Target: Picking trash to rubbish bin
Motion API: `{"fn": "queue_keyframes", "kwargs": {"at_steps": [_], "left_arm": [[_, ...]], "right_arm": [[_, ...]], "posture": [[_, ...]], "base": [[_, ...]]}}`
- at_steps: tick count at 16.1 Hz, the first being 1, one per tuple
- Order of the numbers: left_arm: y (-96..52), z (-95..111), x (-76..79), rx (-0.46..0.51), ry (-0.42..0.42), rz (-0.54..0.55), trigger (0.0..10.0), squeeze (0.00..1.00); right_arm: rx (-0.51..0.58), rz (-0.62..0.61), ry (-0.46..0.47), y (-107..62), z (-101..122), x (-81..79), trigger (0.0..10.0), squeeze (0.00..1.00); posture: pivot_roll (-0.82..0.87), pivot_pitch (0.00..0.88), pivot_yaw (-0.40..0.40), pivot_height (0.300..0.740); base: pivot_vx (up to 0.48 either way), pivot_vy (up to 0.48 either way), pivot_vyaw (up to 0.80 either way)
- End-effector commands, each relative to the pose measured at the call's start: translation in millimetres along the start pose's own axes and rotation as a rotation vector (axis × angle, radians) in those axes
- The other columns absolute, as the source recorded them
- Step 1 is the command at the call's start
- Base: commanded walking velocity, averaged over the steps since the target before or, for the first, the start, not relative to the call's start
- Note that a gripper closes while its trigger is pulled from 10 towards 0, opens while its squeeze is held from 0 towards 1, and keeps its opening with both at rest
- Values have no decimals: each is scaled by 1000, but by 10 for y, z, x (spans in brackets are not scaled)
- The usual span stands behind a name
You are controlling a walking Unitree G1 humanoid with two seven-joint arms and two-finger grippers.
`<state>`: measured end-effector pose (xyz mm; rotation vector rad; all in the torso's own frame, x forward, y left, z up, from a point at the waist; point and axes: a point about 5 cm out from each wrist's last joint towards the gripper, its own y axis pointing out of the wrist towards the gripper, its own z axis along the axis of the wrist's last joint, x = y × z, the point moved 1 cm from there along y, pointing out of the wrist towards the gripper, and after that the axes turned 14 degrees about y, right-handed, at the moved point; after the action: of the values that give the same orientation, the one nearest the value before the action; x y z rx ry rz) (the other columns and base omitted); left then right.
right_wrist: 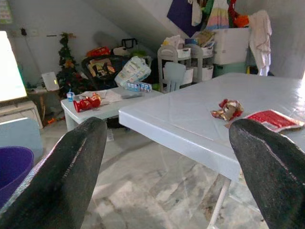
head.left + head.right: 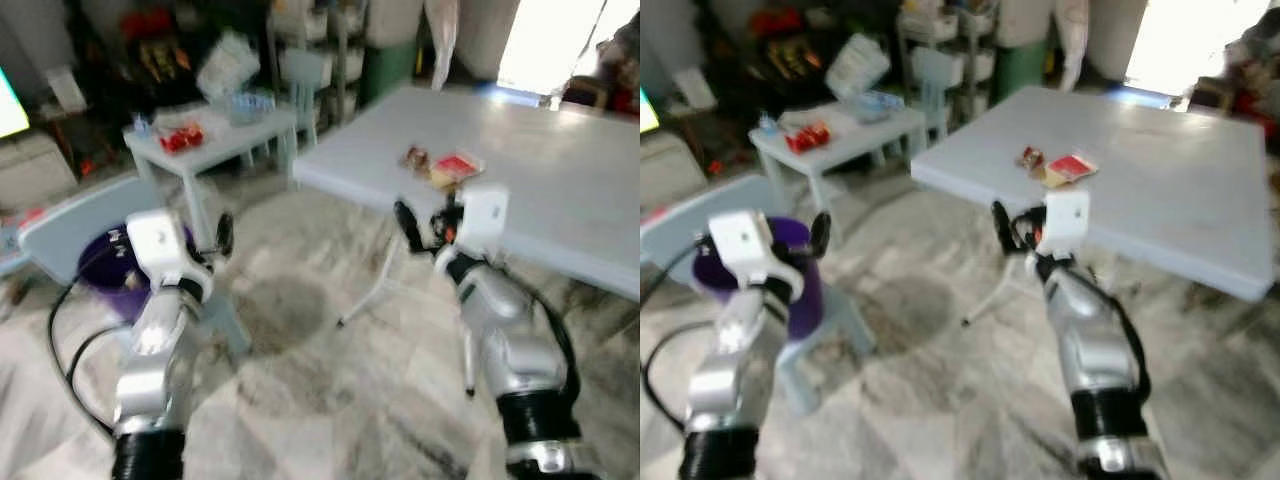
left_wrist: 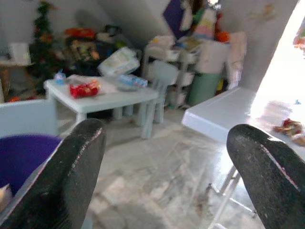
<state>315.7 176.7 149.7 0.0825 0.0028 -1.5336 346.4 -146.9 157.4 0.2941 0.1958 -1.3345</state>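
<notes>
While hung short of the bench (image 2: 560,170), both wide open: right gripper (image 2: 420,225), left gripper (image 2: 222,236). Trash: red wrapper (image 1: 274,119), crumpled one (image 1: 228,109) beside it. Purple bin (image 2: 800,270) far left. Might bump the edge, shove wrappers off.

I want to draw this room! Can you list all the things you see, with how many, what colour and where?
Folding table: one, white, ahead on the right.
Wrappers: two, red, near the folding table's front edge.
Small table: one, white, ahead on the left.
Red packet: one, on the small table.
Bin: one, purple, left, on a pale blue chair.
Child's chair: one, pale, behind the small table.
Left gripper: open, empty, raised near the bin.
Right gripper: open, empty, in front of the wrappers.
</notes>
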Motion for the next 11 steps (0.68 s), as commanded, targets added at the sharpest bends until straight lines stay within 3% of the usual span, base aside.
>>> {"fn": "queue_keyframes", "kwargs": {"at_steps": [1, 11], "left_arm": [[25, 41, -23, 11, 11, -3, 10000, 0], [11, 22, 4, 10, 10, -8, 10000, 0]], "right_arm": [[16, 9, 2, 32, 45, -50, 10000, 322], [18, 17, -13, 58, 51, -81, 10000, 63]], "posture": [[42, 0, -12, 740], [47, 0, -23, 740]], "base": [[442, 0, 0], [439, 0, 0]]}}
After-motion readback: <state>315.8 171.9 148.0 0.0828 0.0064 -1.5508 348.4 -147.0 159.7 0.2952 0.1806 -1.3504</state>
